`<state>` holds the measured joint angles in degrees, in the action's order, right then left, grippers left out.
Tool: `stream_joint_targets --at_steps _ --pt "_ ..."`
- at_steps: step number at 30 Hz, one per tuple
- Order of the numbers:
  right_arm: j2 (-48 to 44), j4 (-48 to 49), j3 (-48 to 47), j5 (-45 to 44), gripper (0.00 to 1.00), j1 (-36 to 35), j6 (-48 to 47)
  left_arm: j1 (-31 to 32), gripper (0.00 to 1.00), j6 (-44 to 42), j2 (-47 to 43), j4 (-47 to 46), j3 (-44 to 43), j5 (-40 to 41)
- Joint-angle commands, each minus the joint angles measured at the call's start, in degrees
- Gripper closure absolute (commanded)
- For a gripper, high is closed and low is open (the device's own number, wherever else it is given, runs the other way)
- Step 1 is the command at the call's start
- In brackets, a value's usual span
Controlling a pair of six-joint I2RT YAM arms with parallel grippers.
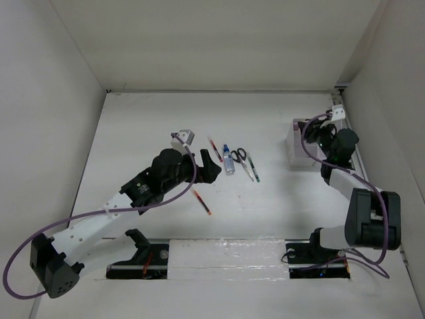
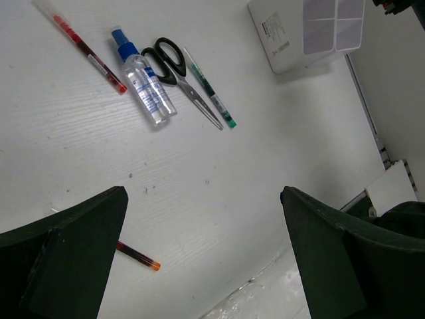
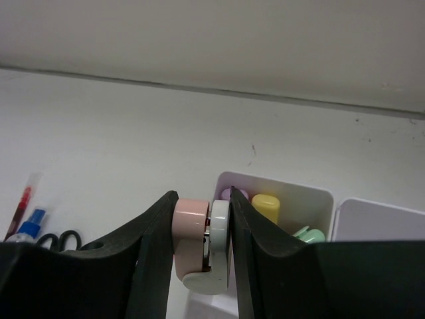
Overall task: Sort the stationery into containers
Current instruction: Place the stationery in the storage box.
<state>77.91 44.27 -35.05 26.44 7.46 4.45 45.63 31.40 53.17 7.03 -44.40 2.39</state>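
Fingers (image 3: pixel 154 252) of the right gripper (image 3: pixel 202 199) are pinching a peach-and-white stubby item (image 3: pixel 194 229) over the organizer (image 3: pixel 282 183), beside its yellow stick (image 3: pixel 265 206). The left gripper (image 2: pixel 202 256) is hanging wide open above a red pen (image 2: pixel 138 255).

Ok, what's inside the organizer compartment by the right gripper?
A yellow stick, a green stick and a lilac tip show; the right gripper and its pink-white piece cover the rest.

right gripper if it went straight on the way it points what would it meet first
Likely the wall beyond the white plastic desk organizer; the right gripper, jaws shut on a pink-and-white stubby item, points there. Depth unclear.
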Motion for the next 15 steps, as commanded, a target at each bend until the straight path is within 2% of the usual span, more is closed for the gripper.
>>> stream_joint_targets --at_steps 1,9,15 --pt "2.4 10.8 -1.0 6.4 1.00 1.5 2.3 0.0 0.00 -0.5 -0.9 -2.9 -0.4 -3.4" --pt "7.0 11.2 -3.3 9.8 1.00 4.8 4.4 0.0 0.00 -0.5 -1.5 -4.0 0.6 -5.6" --pt "7.0 5.5 -4.9 7.6 1.00 5.4 4.4 0.0 0.00 -1.0 -1.5 -4.5 0.6 -6.8"
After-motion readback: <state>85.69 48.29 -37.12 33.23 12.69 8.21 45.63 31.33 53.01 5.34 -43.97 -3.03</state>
